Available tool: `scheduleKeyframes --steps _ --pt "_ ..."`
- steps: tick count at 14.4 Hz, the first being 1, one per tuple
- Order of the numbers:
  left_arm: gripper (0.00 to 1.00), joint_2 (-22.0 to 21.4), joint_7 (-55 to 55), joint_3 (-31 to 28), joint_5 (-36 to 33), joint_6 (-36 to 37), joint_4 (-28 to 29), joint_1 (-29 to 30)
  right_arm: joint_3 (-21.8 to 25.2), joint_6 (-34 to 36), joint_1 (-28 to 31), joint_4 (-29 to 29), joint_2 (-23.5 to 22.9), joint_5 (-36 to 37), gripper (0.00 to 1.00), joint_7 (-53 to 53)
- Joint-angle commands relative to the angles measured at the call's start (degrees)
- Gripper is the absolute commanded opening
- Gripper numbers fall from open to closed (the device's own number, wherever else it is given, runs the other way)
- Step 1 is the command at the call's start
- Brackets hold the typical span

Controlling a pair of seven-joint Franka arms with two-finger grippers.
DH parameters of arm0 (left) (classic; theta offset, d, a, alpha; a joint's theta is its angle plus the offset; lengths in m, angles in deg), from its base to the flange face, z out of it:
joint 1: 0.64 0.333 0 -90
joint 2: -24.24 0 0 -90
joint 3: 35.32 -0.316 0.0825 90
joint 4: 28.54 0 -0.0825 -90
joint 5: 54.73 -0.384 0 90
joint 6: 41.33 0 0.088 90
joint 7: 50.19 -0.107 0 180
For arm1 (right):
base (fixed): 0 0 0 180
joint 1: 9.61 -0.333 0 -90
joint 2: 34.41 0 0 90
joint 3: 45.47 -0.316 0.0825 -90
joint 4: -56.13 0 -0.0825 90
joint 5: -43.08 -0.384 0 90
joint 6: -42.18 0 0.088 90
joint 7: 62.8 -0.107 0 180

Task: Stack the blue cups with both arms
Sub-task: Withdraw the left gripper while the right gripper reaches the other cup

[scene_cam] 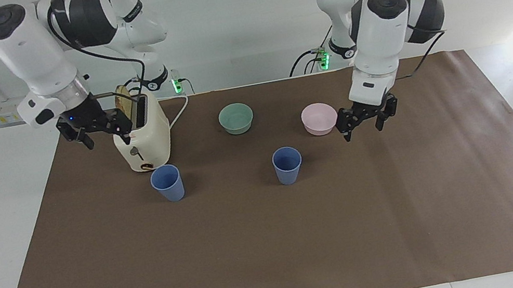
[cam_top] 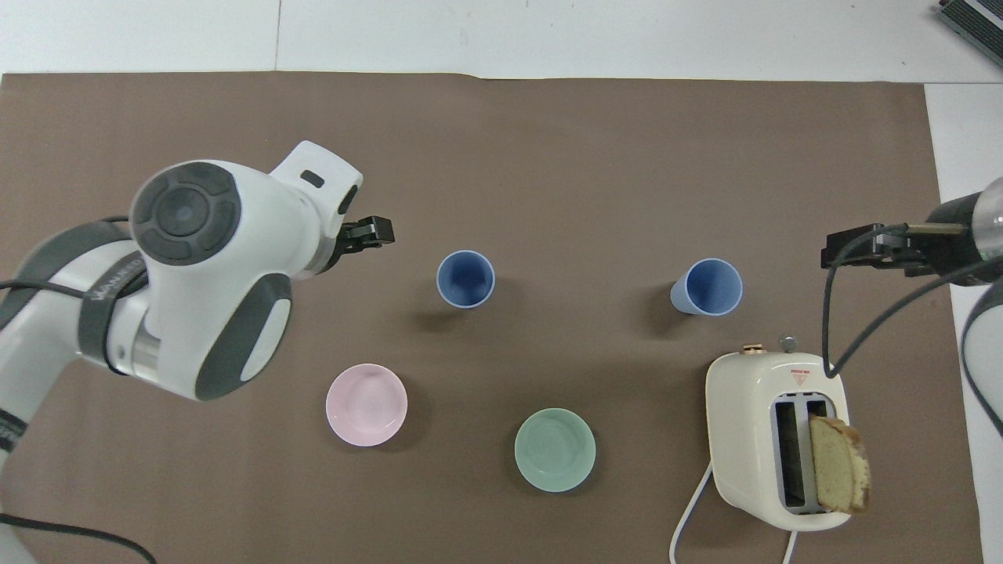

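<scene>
Two blue cups stand upright and apart on the brown mat. One cup is near the mat's middle. The other cup stands just in front of the toaster. My left gripper is open and empty. It hangs well above the mat beside the pink bowl, toward the left arm's end from the middle cup, and touches nothing. My right gripper is open and empty. It hangs beside the toaster, over the mat's edge at the right arm's end.
A cream toaster holds a slice of bread, and its white cable runs toward the robots. A green bowl and a pink bowl lie nearer to the robots than the cups.
</scene>
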Motion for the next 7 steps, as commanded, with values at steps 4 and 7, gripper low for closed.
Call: scheduleKeyframes --steps 4,7 --pt "1.0 -2.7 -14.3 0.6 0.6 3.2 1.3 8.0 -0.3 -10.3 -1.0 -5.5 -6.2 -1.3 1.0 1.0" --pt "1.0 -3.1 -21.8 0.6 1.7 4.9 1.2 11.8 -0.3 -12.6 -1.7 -6.3 -8.8 -1.3 1.0 1.3"
